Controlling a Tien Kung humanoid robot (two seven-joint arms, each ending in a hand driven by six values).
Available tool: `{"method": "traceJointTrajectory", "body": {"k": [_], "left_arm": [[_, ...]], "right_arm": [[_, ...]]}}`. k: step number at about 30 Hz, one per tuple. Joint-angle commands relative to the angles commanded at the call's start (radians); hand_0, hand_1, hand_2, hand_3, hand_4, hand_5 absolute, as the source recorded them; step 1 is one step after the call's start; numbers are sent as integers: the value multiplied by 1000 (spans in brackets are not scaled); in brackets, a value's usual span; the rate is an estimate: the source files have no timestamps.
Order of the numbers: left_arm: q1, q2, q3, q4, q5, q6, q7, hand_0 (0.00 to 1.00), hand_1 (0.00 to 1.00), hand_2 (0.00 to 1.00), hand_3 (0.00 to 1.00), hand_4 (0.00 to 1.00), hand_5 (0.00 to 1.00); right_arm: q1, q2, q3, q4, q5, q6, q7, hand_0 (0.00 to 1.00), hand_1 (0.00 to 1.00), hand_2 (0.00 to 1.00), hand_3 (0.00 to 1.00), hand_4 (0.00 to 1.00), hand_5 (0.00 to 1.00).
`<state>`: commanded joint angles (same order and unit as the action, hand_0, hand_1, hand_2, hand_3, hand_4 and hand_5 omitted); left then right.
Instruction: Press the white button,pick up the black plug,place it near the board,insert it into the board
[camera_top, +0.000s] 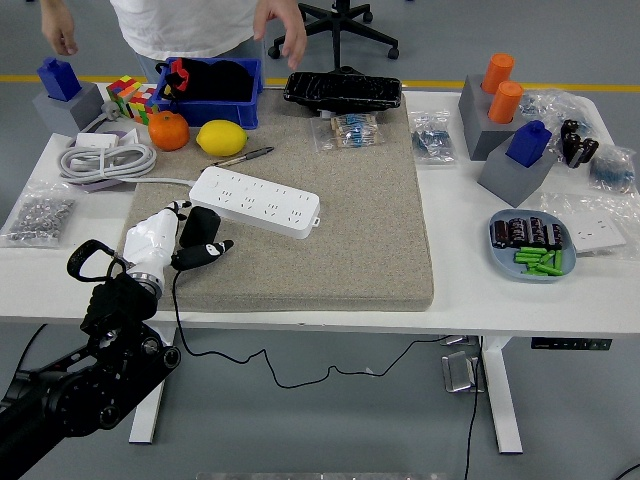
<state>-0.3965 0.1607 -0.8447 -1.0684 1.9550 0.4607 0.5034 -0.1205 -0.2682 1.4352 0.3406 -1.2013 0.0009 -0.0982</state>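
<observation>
The white power strip (256, 200) lies slanted on the grey mat (340, 210). The black plug (202, 224) rests on the mat just off the strip's near left end, its black cable (176, 300) dropping over the table's front edge. My left hand (190, 232), white with black fingertips, comes in from the lower left. Its fingers (177, 209) curl over the plug's left side and the thumb (208, 251) closes below it. My right arm is out of sight.
A pen (243, 156), a lemon (221, 137), an orange (169, 130) and a blue bin (207, 90) stand behind the strip. A coiled grey cable (105, 160) and a bag of screws (38, 217) lie left. A person (190, 20) stands at the far side, hands hanging above the table.
</observation>
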Motion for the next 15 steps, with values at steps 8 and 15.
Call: {"method": "traceJointTrajectory", "body": {"k": [8, 15], "left_arm": [[-29, -3, 37, 40, -7, 18, 14, 762, 718, 692, 828, 998, 339], [-37, -6, 42, 63, -19, 43, 8, 721, 668, 634, 810, 998, 301]], "right_arm": [[0, 1, 1, -1, 1, -1, 1, 879, 775, 765, 742, 912, 573], [-1, 1, -1, -1, 2, -2, 3, 879, 776, 765, 741, 912, 573]]}}
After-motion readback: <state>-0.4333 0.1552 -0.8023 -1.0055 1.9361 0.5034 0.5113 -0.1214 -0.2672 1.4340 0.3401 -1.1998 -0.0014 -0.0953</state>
